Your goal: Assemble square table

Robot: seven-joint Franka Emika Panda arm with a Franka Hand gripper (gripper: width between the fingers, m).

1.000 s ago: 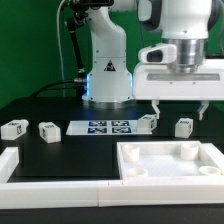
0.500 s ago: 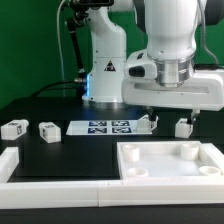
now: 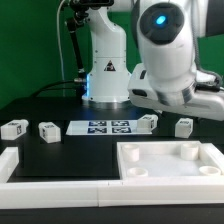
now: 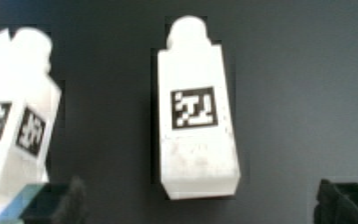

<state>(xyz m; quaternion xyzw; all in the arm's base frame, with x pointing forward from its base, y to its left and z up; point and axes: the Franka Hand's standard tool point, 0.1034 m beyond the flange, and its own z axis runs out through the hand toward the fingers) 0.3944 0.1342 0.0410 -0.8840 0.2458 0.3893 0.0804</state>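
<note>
The white square tabletop [image 3: 170, 175], rim and corner sockets up, lies at the front on the exterior view's right. Two stubby tagged legs [image 3: 13, 128] [image 3: 47, 131] lie at the far left. Two more [image 3: 147, 123] [image 3: 184, 126] lie behind the tabletop, under the arm's tilted hand [image 3: 180, 95]; its fingers are hard to make out there. In the wrist view my gripper [image 4: 202, 203] is open, dark fingertips [image 4: 51, 200] wide apart. One leg [image 4: 197, 110] lies on the black table just beyond the gap, untouched. A second leg [image 4: 16, 110] lies off to one side.
The marker board [image 3: 105, 127] lies flat between the two pairs of legs. Long white border rails [image 3: 60, 188] run along the front and the exterior view's left side. The robot base [image 3: 105, 75] stands at the back.
The arm's wrist and hand have turned and tilted over the two legs on the exterior view's right. The jaws stay open and no part has moved.
</note>
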